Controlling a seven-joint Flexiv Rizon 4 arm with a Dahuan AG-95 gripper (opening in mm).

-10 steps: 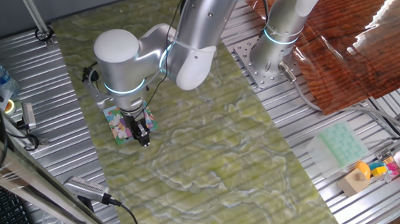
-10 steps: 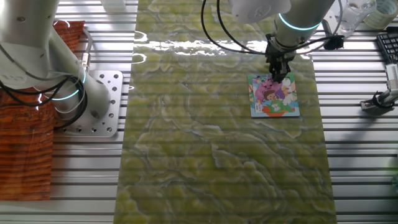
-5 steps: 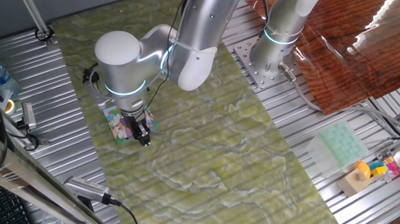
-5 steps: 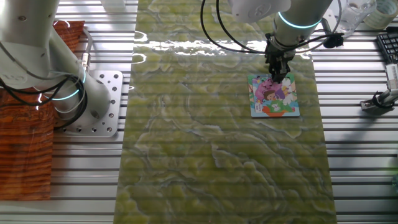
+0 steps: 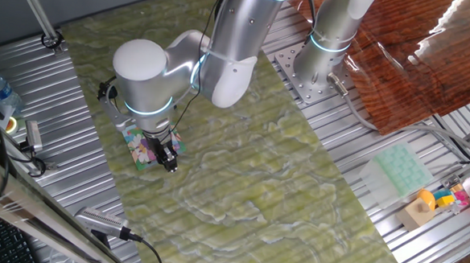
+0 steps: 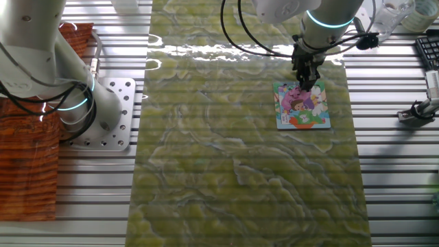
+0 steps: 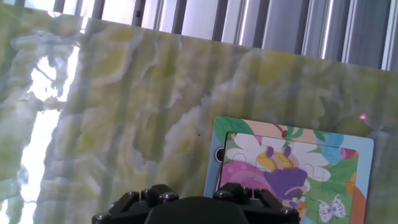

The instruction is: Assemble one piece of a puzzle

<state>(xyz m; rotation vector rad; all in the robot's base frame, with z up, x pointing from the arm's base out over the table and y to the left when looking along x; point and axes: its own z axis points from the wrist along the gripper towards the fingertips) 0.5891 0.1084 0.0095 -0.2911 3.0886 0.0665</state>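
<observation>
Your claw (image 6: 308,85) hangs over the far edge of the puzzle (image 6: 302,105), which lies flat on the green marbled mat (image 6: 240,171) on the table (image 5: 73,139). Its fingers are spread about half open, not clearly pinching anything. In the hand view the puzzle (image 7: 292,171) shows an empty notch at its left edge; the piece itself cannot be made out.

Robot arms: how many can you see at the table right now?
2. The working arm reaches over the puzzle on the green mat; a second arm stands bolted to its base plate beside the mat. None seems hidden.
</observation>
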